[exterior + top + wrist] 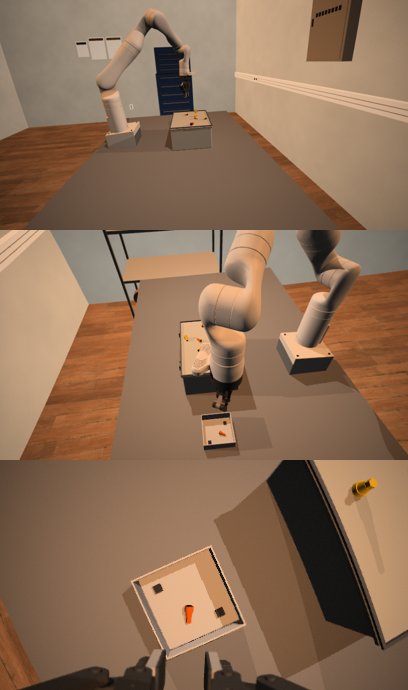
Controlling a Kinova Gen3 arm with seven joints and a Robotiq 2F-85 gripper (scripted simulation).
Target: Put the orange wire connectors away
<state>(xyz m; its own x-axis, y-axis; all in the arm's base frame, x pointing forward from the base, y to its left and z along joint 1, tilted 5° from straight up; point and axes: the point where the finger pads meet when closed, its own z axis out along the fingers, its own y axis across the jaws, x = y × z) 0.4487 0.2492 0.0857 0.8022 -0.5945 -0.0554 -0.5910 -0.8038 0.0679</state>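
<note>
One orange connector (pixel 222 433) (pixel 189 614) lies on the floor of the steel junction box (pixel 219 446) (pixel 171 564). Two orange connectors lie on the tool case's lid: one orange connector (pixel 199 339) (pixel 195 118) is near the middle; the other orange connector (pixel 186 114) is hidden by the arm in the top view. The lid (pixel 187 360) (pixel 177 122) (pixel 392 575) shows at the right of the wrist view. My gripper (pixel 219 406) (pixel 185 95) (pixel 185 666) is partly open with nothing between the fingers, and hangs above the table by the box and case.
Yellow connectors (pixel 186 337) (pixel 205 118) (pixel 364 488) and a red connector (pixel 202 325) (pixel 191 124) also lie on the lid. The tall case (pixel 198 385) (pixel 191 139) stands behind the box in the top view. The arm's base (pixel 311 364) (pixel 122 140) stands beside the case.
</note>
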